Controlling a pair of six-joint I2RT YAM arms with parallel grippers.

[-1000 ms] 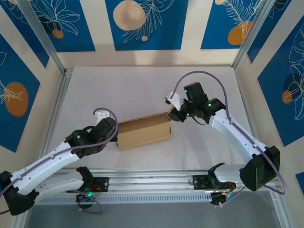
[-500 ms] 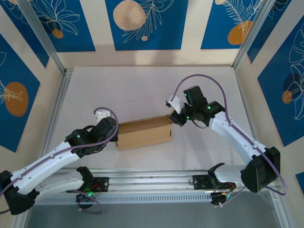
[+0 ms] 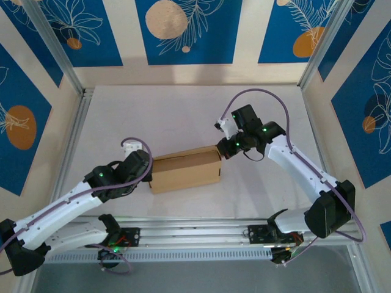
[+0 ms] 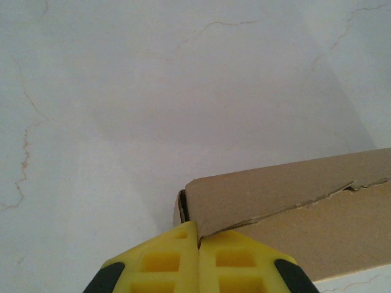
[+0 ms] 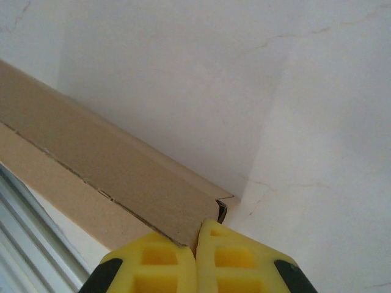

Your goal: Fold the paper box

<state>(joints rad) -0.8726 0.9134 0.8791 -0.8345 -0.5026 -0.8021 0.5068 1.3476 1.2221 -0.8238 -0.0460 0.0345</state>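
The paper box (image 3: 185, 171) sits mid-frame on the counter (image 3: 183, 116). The left end effector (image 3: 148, 172) is pressed together at its left end. The right end effector (image 3: 222, 149), fingers together too, touches its upper right corner.

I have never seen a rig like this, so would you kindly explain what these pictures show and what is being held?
Two robot arms stand at the near edge of a white table. The top picture looks down from above and behind them; the other two come from wrist cameras, yellow fingers at the bottom. A brown paper box lies between the arms. The left gripper is shut at its left end, the right gripper at its far right corner. Whether either pinches cardboard I cannot tell.
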